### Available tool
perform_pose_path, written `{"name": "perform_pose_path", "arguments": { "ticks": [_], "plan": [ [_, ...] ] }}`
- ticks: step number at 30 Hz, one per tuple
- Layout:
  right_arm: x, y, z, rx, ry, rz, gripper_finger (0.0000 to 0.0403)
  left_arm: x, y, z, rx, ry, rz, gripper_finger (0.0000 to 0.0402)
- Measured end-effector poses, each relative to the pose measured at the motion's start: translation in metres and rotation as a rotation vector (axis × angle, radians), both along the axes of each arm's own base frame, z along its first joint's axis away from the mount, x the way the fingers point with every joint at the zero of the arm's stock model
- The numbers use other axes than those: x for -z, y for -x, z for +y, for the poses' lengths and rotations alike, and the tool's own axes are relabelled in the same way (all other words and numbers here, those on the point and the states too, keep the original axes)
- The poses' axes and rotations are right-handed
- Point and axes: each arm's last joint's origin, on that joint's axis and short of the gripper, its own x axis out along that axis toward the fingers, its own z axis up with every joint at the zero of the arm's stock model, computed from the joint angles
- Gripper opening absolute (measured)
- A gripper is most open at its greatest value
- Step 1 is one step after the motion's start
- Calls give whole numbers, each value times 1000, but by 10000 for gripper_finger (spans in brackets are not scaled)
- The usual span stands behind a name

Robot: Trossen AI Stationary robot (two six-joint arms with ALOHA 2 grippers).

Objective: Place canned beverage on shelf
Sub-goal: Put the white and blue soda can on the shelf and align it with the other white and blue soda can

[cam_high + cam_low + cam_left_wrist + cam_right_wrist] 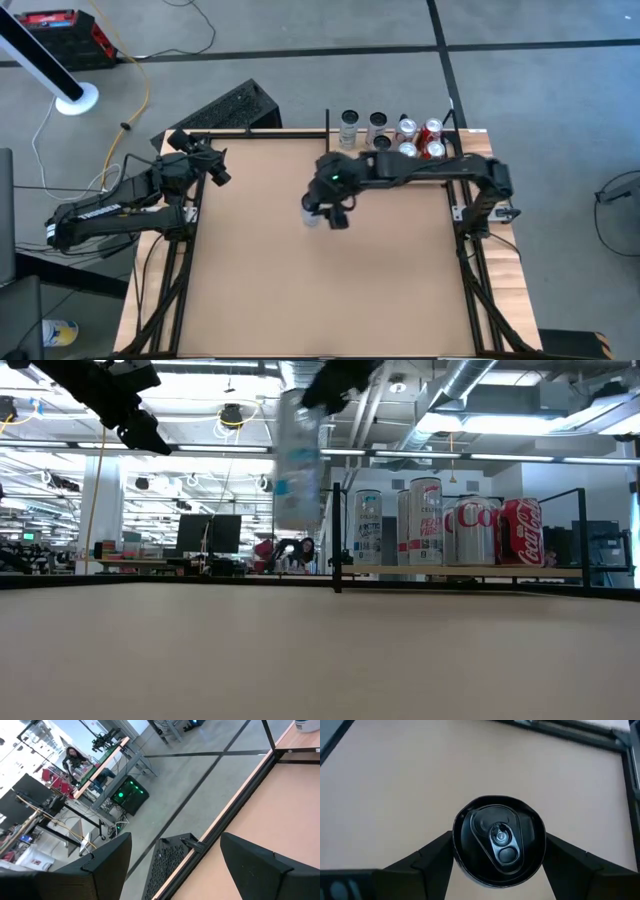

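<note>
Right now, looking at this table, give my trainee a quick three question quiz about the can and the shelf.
1. True or false: the right gripper grips a can clear of the tabletop.
2. The shelf already holds: A) nothing B) several cans C) a bottle.
3. Where is the left gripper?

Key: 1 true. 2 B. 3 Open, raised near the table's far left corner, holding nothing.
</note>
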Motion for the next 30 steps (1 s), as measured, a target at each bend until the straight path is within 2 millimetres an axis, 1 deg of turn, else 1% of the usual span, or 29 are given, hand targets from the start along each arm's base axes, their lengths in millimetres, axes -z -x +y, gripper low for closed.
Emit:
{"name": "perform_pose_path", "arguments": {
  "ticks": [7, 9, 12, 15, 18, 21, 25, 30],
  "plan": [
    [-44, 60, 2, 31, -19, 49, 286, 0, 0, 0, -3, 1, -1, 291],
    [-52, 73, -1, 65, 1, 47, 286, 0, 0, 0, -4, 2, -5, 291],
    [-57, 90, -14, 121, 10, -5, 286, 0, 0, 0, -4, 4, -10, 291],
    [-51, 103, -36, 206, 30, -35, 286, 0, 0, 0, -5, 6, -15, 291],
    [-38, 108, -59, 274, 38, -73, 286, 0, 0, 0, -5, 6, -16, 291],
    [-23, 110, -81, 291, 16, -66, 286, 0, 0, 0, -5, 6, -16, 291],
    [-6, 105, -105, 326, 25, -34, 286, 0, 0, 0, -5, 6, -16, 291],
    [11, 98, -125, 340, 46, 16, 286, 0, 0, 0, -5, 6, -16, 291]
  ]
}}
